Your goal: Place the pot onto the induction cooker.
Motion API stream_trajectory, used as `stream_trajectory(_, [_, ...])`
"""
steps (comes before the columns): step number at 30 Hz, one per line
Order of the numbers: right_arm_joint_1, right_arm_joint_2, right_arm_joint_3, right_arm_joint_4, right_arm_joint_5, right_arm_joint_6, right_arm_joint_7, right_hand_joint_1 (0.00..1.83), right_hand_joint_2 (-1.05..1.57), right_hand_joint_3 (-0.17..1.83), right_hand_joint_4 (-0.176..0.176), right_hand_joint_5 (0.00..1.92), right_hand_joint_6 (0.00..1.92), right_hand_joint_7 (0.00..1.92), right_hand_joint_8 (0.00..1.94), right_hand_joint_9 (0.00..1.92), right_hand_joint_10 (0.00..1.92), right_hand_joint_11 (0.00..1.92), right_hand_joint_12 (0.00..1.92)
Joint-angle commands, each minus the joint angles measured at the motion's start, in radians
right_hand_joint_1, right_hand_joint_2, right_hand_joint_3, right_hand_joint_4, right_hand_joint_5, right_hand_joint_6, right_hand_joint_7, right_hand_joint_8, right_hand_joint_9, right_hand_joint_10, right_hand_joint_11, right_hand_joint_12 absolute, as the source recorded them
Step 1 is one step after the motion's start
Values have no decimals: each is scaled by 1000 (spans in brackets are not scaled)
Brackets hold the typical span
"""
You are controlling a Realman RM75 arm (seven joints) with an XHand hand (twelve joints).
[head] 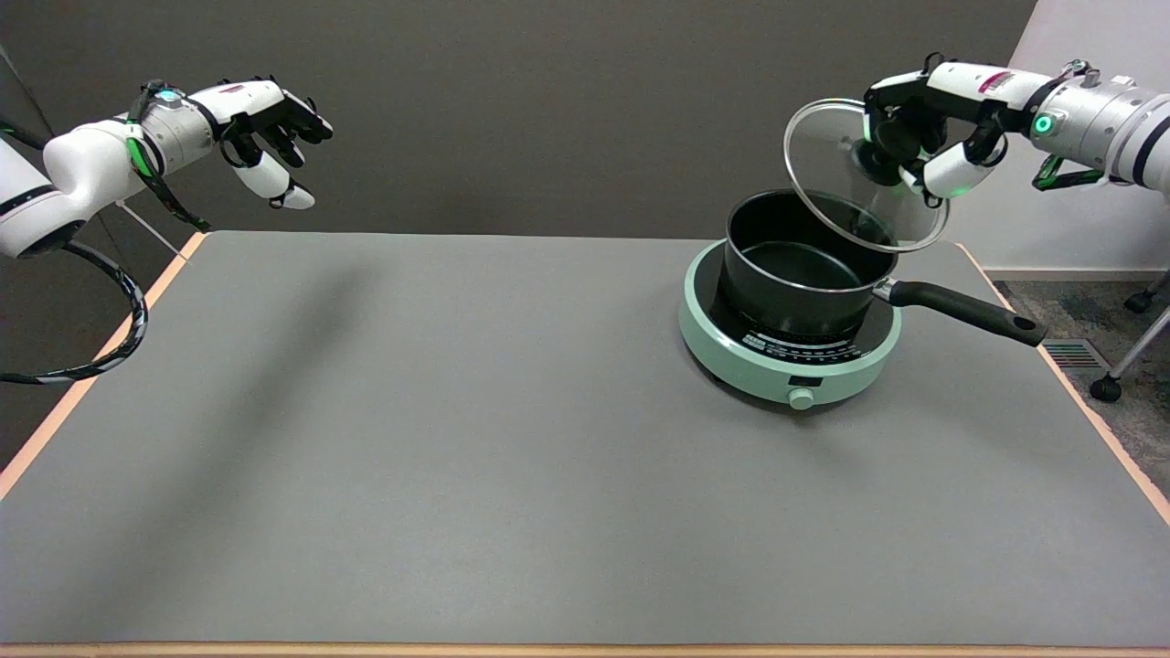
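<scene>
The pot [804, 274] sits on the induction cooker [788, 352], handle pointing right. The right hand [923, 137] grips the glass lid [850, 174] by its knob, tilted just above the pot's far rim.

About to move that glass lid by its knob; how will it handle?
The glass lid looks rigid and breakable, so avoid knocking the pot. Held tilted by the right hand at its knob, it may swing. Smooth glass probably slips.
</scene>
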Motion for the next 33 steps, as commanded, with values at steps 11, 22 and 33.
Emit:
stream_trajectory(11, [2,-99,145,61,-335,-77,291,1340,772,1067,163,449,1688,771,1782,775,1921,551,1921])
stream_trajectory(22, [3,-105,204,150,-536,-120,396,1344,751,1106,174,458,1706,786,1790,792,1921,576,1921])
stream_trajectory(33, [4,-99,235,167,-539,-135,401,1345,749,1110,176,469,1713,786,1791,793,1921,577,1921])
